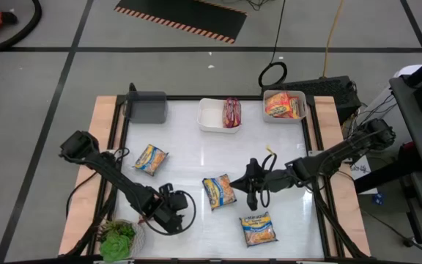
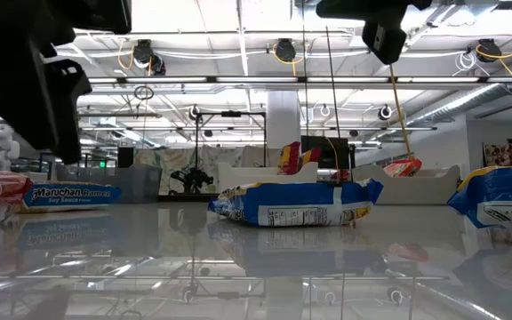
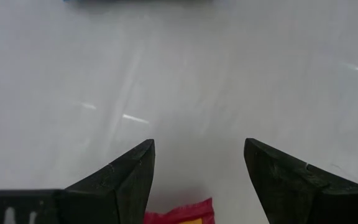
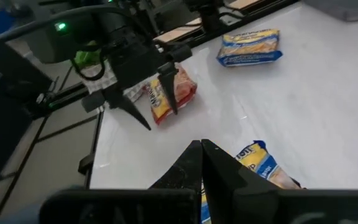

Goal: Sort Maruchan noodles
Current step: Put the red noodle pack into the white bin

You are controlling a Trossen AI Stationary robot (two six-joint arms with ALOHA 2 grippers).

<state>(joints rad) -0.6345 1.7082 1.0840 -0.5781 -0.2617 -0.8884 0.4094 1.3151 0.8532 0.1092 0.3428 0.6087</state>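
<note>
Left gripper (image 1: 168, 210) hangs released, jaws spread, above a red crinkly ramen packet (image 4: 169, 93) at the white table's (image 1: 182, 158) near-left corner. Blue-and-yellow packets lie left (image 1: 151, 158), centre (image 1: 219, 190) and near edge (image 1: 258, 229). Right gripper (image 1: 253, 185), clenched and empty, hovers just beside the centre packet.

The glossy white tabletop (image 1: 196, 158) lies bare through its middle, between the rear containers and the scattered packets. Three blue-and-yellow crinkly plastic noodle packets (image 1: 151, 158) (image 1: 219, 191) (image 1: 258, 229) break up the nearer ground. The right hand (image 1: 250, 196) hangs just beside the middle packet; the left hand (image 1: 168, 209) crowds the near-left corner beside a green leafy plant (image 1: 117, 238).
</note>
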